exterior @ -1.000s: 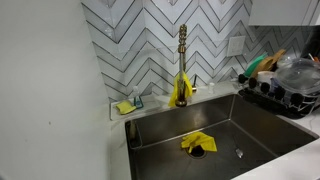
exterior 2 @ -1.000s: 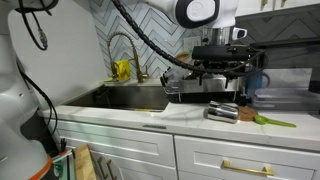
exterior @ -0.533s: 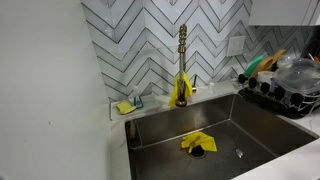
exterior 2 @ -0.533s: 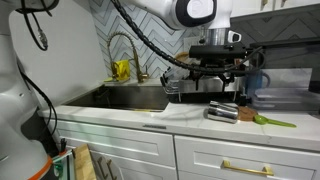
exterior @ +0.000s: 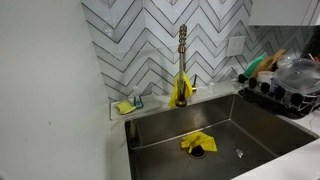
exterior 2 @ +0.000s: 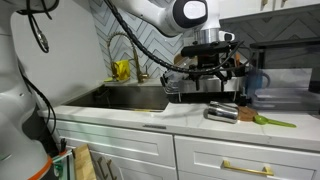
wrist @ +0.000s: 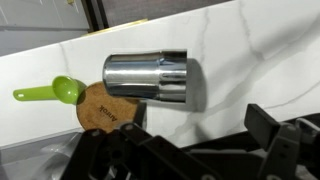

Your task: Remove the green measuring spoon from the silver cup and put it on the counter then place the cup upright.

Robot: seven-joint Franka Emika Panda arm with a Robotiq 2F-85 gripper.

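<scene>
1. Wrist view — the silver cup (wrist: pixel 150 80) lies on its side on the pale marbled tabletop (wrist: pixel 250 45), with its long axis running left to right across the frame. I cannot tell for certain which end is the mouth.
2. The green measuring spoon (wrist: pixel 48 93) lies flat on the tabletop just beside the cup's left end, bowl toward the cup and handle pointing away. It is clear of the cup, so I judge the first half of the task done; the cup is not yet upright.
3. A round cork coaster (wrist: pixel 100 110) sits partly under or against the cup's left end. The spoon's bowl is touching its edge or just beside it; the frame does not separate the two.
4. In an exterior view the pincer (exterior 2: pixel 210 85) hangs above the cup and apart from it, jaws spread wide with nothing between them. This looks like staging for a descent onto the cup.
5. Step in hand, as judged: righting the cup. The polished round body is likely to roll or slip, so a firm grip across its width seems called for, followed by a wrist turn to stand it up.
6. Risks: the cup could roll into the spoon, or its base could land half on the coaster and leave it tilted.
</scene>
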